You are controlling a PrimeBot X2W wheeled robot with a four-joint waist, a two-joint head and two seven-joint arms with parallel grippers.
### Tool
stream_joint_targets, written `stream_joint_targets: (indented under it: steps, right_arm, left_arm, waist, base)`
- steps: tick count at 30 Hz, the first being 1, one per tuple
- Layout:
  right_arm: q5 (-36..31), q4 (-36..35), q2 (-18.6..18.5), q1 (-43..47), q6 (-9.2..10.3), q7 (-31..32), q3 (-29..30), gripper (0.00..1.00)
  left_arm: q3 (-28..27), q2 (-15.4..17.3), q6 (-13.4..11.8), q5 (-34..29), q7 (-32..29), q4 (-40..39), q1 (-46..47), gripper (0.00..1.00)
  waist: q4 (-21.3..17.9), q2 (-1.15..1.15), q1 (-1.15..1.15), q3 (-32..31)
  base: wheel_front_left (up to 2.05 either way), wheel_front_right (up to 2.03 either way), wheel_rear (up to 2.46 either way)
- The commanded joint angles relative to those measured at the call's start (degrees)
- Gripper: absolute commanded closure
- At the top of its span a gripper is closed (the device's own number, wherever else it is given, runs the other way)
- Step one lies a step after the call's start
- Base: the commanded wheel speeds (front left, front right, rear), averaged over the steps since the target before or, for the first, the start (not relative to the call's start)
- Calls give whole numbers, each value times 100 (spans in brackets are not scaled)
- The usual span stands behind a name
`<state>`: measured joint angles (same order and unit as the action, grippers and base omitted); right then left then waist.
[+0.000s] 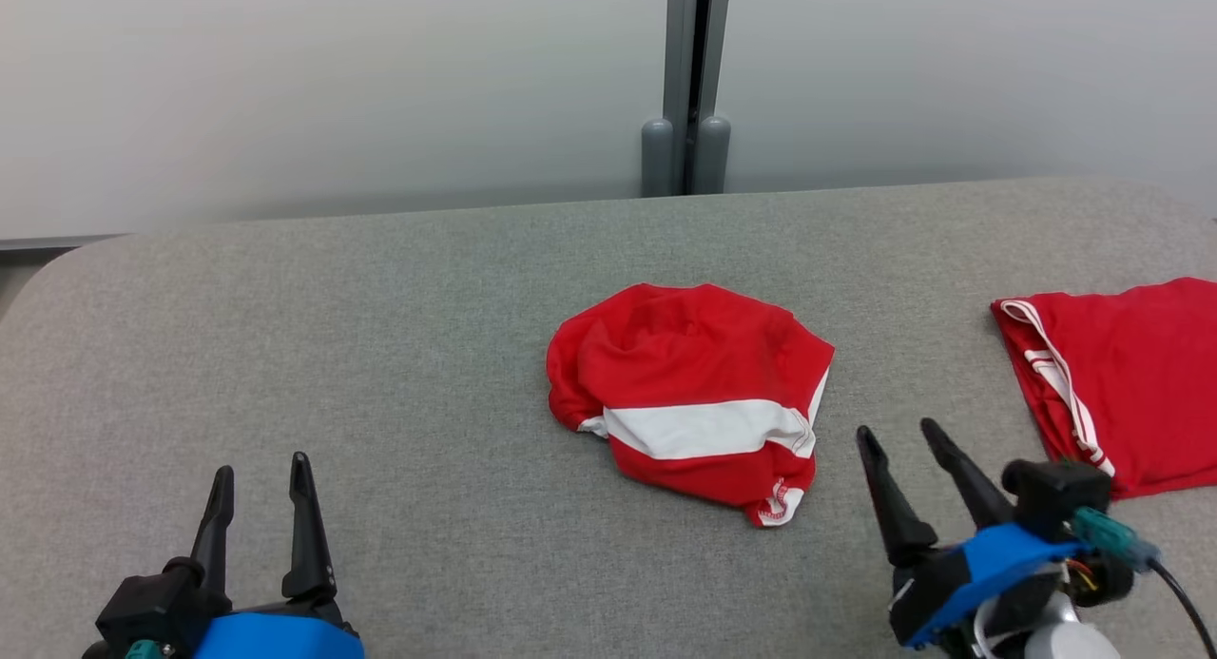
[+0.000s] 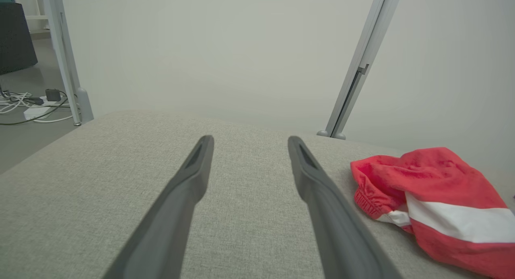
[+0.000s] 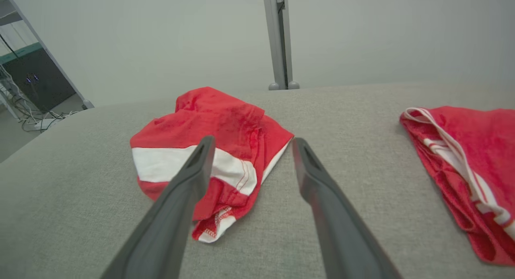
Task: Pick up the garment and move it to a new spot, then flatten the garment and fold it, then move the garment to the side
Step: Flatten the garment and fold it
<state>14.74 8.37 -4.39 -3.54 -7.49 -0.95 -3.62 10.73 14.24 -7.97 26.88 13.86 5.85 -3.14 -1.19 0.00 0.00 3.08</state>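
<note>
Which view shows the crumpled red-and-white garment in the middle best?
The head view: the crumpled garment lies whole and unobstructed, seen from above. The right wrist view shows it low-angled, partly behind a finger of the right gripper; the left wrist view cuts it off at the frame's edge.

The left gripper (image 1: 262, 464) is seen at the lower left of the head view, its two dark fingers (image 1: 304, 526) pointed up the frame and held wide apart, with nothing gripped. The right gripper (image 1: 895, 429) is seen at the lower right, tilted toward the upper left, its jaws likewise spread and empty. A blue housing (image 1: 989, 554) is shown behind the right fingers.
</note>
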Motion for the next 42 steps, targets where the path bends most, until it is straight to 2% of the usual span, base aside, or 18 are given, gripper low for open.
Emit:
stream_joint_targets:
  steps: [1,5,8,17,18,19,20,27,33,38,42]
  right_arm:
    - [39,94,31,-92,-1,140,-49,0]
    - [145,606,93,-611,-1,830,-126,0]
    - [59,1103,131,-1012,-1,1072,-46,0]
    - [-85,2476,144,-1843,-1,1036,-251,0]
    - [-84,2579,142,-1894,-1,993,-272,8]
    - [-87,2660,143,-1926,-1,936,-301,73]
    - [-109,2710,145,-1972,-1,855,-343,100]
    - [-348,2682,25,-1978,-1,401,-390,100]
    - [-312,1980,-19,-1974,-1,535,-604,100]
    - [-93,1166,-134,-2655,-1,1000,-1250,100]
    - [184,923,-200,-3627,-1,1214,-1793,100]
  left_arm:
    - [14,25,-15,-7,-8,-29,59,0]
    - [60,35,-12,-40,-49,-123,177,0]
    - [108,56,22,-63,-79,-166,276,0]
    - [159,91,82,-51,-58,-97,448,0]
    - [160,90,85,-47,-51,-83,452,0]
    - [165,86,88,-42,-49,-69,453,0]
    - [170,82,89,-39,-44,-57,456,0]
    - [174,54,40,-13,-12,13,345,0]
    - [145,68,1,13,13,-26,223,0]
    - [101,94,-20,20,33,-123,248,0]
    - [98,94,-13,-2,41,-174,380,0]
  waist:
    - [26,0,0,43]
    - [124,0,0,210]
    - [251,0,0,378]
    - [552,0,0,635]
    - [563,0,0,638]
    - [575,0,0,635]
    - [585,0,0,629]
    - [567,0,0,423]
    - [498,0,0,249]
    - [447,0,0,317]
    - [461,0,0,458]
  base:
    - [0,0,0]
    - [0,0,0]
    - [0,0,0]
    - [0,0,0]
    - [0,0,0]
    - [0,0,0]
    - [0,0,0]
    - [0,0,0]
    - [0,0,0]
    - [0,0,0]
    - [0,0,0]
